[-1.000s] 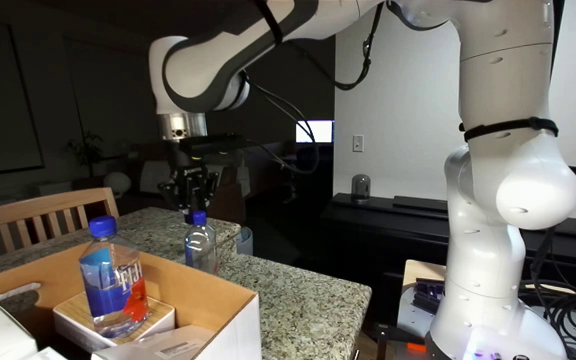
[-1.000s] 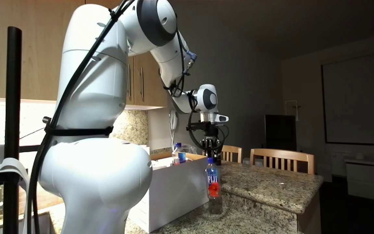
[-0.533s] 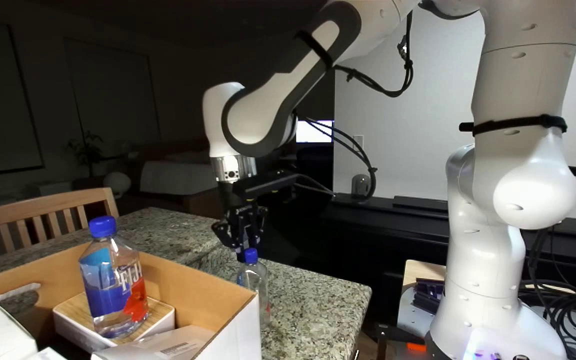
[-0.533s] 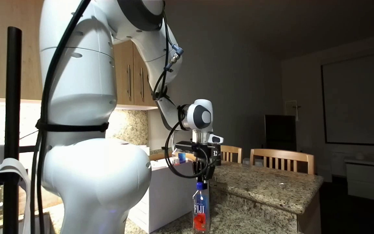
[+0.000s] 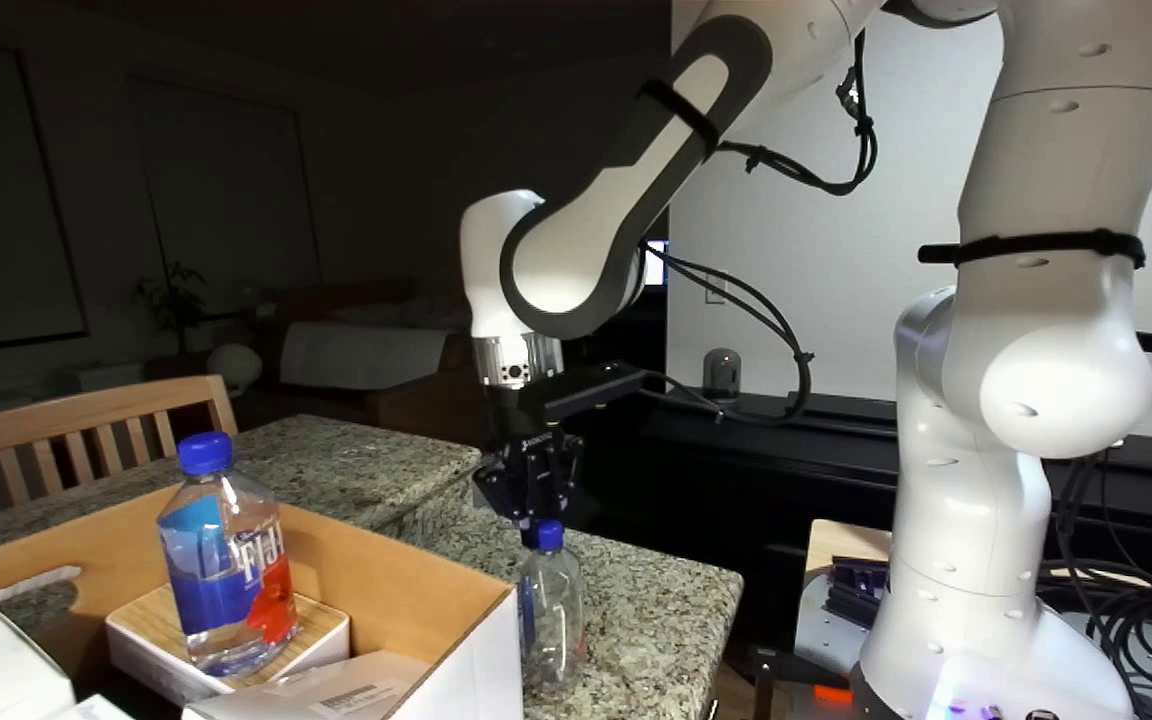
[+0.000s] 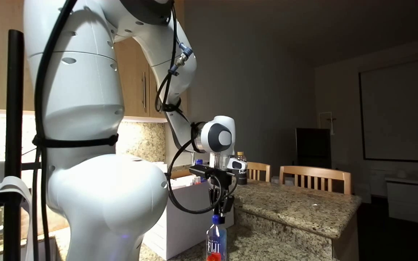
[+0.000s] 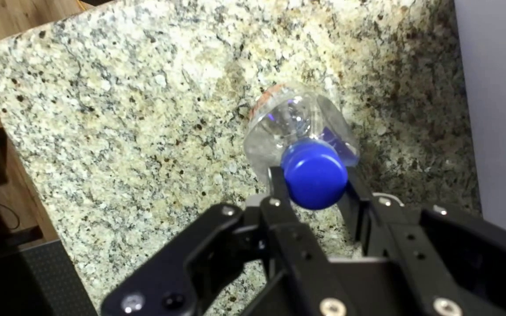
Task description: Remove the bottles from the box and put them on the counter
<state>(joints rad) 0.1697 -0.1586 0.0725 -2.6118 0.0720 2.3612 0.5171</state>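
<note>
In both exterior views we see the speckled granite counter (image 5: 661, 620), which has a lower level (image 6: 263, 246) and a raised level (image 6: 299, 197). The white arm (image 6: 82, 83) reaches over the lower level, its end pointing down. Beyond the raised level we make out a wooden chair (image 5: 86, 408). The cardboard box (image 6: 191, 221), white outside and brown inside, stands on the lower level. The gripper (image 7: 316, 177) hangs outside the box, and we see it clenched on the top of the first bottle (image 5: 554, 620). Inside the box sits a white block (image 5: 321, 635) with a wood-grain top.

The first bottle, clear with a blue and red FIJI label, is roughly upright above the lower level, near the box; in the wrist view we see bare granite between the two. We cannot tell whether its base touches the counter. The second bottle (image 5: 226, 580), also clear and FIJI-labelled, stands upright in the box, on the white block. In an exterior view we spot a dark bottle (image 6: 242, 177) with a yellow cap (image 6: 240, 154) just past the arm. In the box, next to the white block, we find a pale packet (image 5: 301, 690) with a printed sticker (image 5: 361, 698). In the wrist view, two black fingers (image 7: 278, 186) flank the first bottle's blue cap (image 7: 316, 177).
</note>
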